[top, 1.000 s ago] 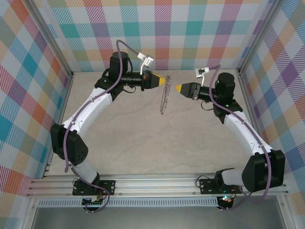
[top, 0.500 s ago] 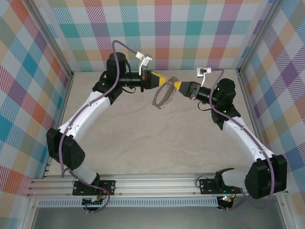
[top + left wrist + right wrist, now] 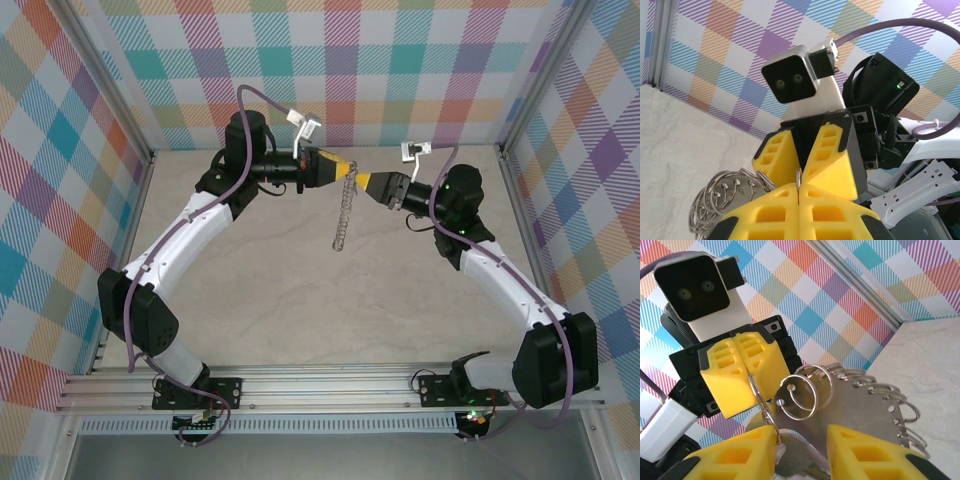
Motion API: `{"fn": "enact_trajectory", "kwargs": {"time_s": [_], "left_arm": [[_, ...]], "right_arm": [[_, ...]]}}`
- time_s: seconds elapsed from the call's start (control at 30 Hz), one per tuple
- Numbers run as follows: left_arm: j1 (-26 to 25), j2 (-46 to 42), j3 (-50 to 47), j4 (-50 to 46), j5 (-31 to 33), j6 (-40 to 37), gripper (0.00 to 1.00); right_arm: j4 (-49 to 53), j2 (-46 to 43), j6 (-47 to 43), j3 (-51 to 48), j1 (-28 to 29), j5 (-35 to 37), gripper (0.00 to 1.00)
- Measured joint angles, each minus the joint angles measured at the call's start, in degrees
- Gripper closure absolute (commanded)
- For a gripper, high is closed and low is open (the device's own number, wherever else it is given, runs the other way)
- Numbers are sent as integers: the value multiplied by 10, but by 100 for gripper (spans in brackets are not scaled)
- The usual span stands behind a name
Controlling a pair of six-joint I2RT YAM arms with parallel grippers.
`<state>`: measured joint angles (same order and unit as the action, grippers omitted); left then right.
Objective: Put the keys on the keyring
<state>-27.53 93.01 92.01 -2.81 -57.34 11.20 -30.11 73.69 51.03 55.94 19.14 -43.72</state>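
Here, left pincer (image 3: 799, 195): clamped on ring (image 3: 725, 200), steadying it aloft;
Right pincer (image 3: 802, 440): narrowly parted, astride rim just opposite, seemingly for threading

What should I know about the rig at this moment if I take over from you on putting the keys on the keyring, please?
Left gripper: shut on the rim of the keyring, holding it in the air above the table.
Right gripper: jaws apart, facing the left one almost tip to tip, with the ring's rim between its fingers and no clear grip on it.
Done: keyring lifted and held between the two arms.
Left: I cannot tell whether the key is on the ring; check that first, then thread it on.
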Motion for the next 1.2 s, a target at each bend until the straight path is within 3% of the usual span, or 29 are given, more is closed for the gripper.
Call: {"fn": "enact_trajectory", "kwargs": {"time_s": [0.13,0.47,0.7,1.2], "left_arm": [[0,0,-1,0,0,0,100],[-1,0,-10,0,0,0,100],[-1,-1,-11,0,2,0,100],[-2,-16,-39,34,20,22,100]], "right_arm": [[-5,0,4,1,1,-2,81],[-8,0,7,1,1,-2,79],[-18,0,12,5,1,-7,100],[-34,5,24,5,4,-9,100]]}}
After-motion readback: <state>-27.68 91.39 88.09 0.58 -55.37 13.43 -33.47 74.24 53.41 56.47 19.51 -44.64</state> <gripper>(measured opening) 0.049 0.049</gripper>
